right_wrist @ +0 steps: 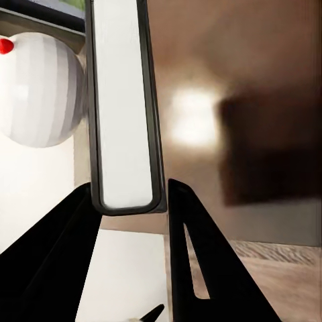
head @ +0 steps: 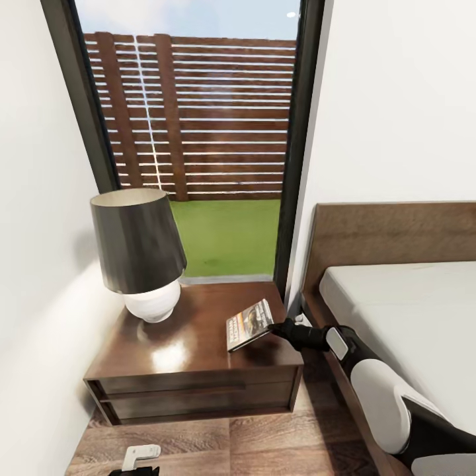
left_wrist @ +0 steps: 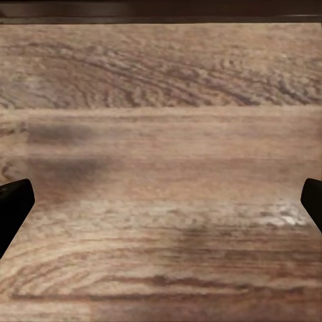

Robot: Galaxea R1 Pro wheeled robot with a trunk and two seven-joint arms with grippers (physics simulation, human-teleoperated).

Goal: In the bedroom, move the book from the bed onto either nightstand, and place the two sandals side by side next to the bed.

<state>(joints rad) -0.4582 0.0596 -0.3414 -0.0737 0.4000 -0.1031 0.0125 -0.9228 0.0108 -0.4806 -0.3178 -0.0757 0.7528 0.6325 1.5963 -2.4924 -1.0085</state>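
The right gripper [head: 276, 326] is holding the book [head: 250, 324] by one edge above the nightstand [head: 198, 344], over the half nearer the bed [head: 403, 311]. In the right wrist view the fingers [right_wrist: 184, 228] are closing on either side of the book's white page edge [right_wrist: 124, 107], so the grip appears firm. Seen from the head view, the book is sitting tilted, its far corner low over the glossy top and its gripped corner raised; whether that far corner is already touching the wood cannot be told.

The step in hand appears to be the set-down. To do it well, the wrist should be lowering and levelling the cover until it is lying flat on the top, and only then should the jaws be parting, so the thin paperback is not dropping or sliding off the front edge. The lamp [head: 140, 251] is standing well clear on the window side, so the landing zone is free.

The left gripper [left_wrist: 161, 201] is hanging over the wood-plank floor [left_wrist: 161, 100] with its fingertips spread wide at the edges of its wrist view and nothing between them. The sandals are yet to be arranged.
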